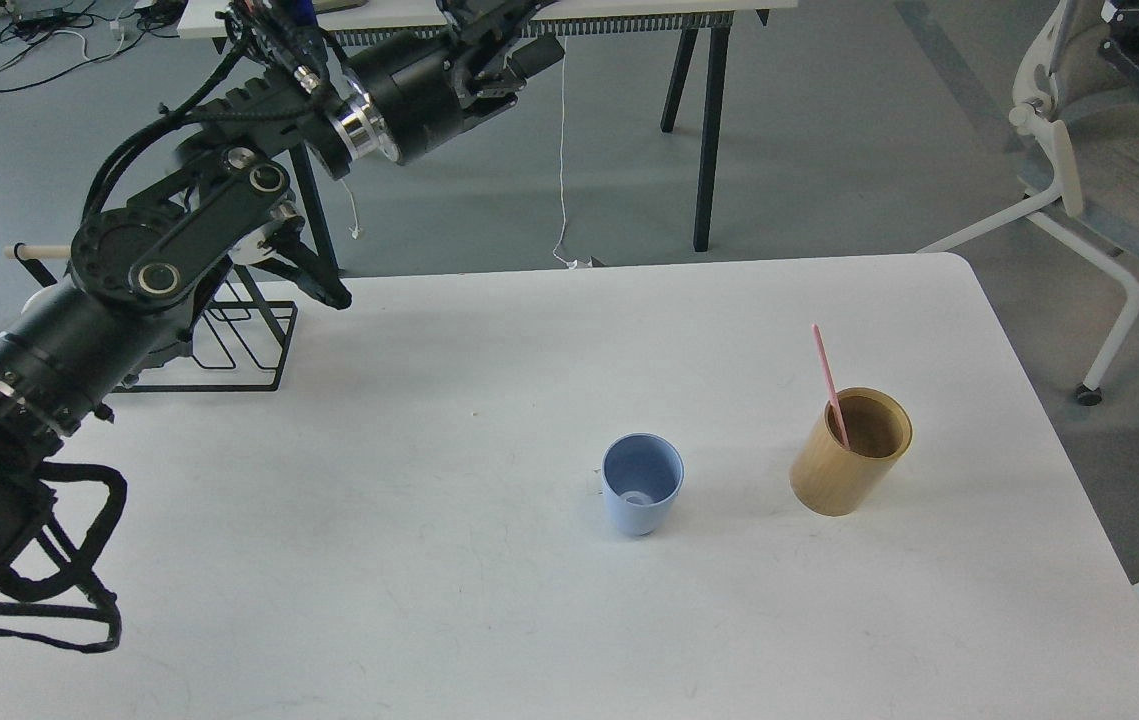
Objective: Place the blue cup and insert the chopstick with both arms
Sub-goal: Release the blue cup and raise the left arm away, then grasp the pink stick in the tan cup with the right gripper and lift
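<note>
The blue cup (641, 487) stands upright and empty on the white table (429, 560), a little right of the middle. The pink chopstick (827, 370) leans inside a tan wooden holder (850, 452) to the cup's right, its upper half sticking out. My left arm rises from the lower left, and its left gripper (527, 58) is held high over the table's far edge, well away from the cup. It is dark and foreshortened, so its fingers cannot be told apart. Nothing shows in it. My right arm is partly in view at the top right edge.
A black wire rack (229, 345) with a pale wooden rod (37, 251) sits at the table's far left corner, partly behind my arm. Beyond the table are a dark-legged desk (704, 120) and, at right, an office chair (1109, 170).
</note>
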Motion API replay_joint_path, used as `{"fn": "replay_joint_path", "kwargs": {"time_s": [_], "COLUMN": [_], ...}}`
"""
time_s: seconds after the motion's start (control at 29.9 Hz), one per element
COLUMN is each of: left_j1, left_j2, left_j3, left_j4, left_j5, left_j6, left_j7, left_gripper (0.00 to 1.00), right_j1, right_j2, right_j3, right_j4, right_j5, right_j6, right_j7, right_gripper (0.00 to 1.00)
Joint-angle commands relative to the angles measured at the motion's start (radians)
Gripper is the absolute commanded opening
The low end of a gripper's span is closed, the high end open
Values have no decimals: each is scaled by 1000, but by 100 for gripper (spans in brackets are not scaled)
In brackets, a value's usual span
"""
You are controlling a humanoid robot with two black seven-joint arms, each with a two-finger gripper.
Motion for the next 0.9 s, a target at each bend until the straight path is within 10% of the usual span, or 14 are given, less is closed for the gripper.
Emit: {"fn": "replay_joint_path", "kwargs": {"time_s": [0.0, 0.27, 0.87], "left_j1": [8, 28, 54], "left_j2": [13, 10, 10], "left_j3": [-13, -7, -21], "left_j4": [83, 293, 301], "left_j5": [-267, -849, -939], "left_j6": [-11, -92, -92], "left_j7": [-1, 13, 21], "left_gripper": [100, 100, 100], "right_j1": [-11, -17, -72], "right_j2": [-17, -16, -33], "right_j3": [-7, -116, -498], "right_j4": [109, 348, 407], "right_j5": [-194, -728, -1253], "right_j6": [0, -49, -246], "right_j7": [0, 3, 31], "right_gripper": [98, 93, 77]}}
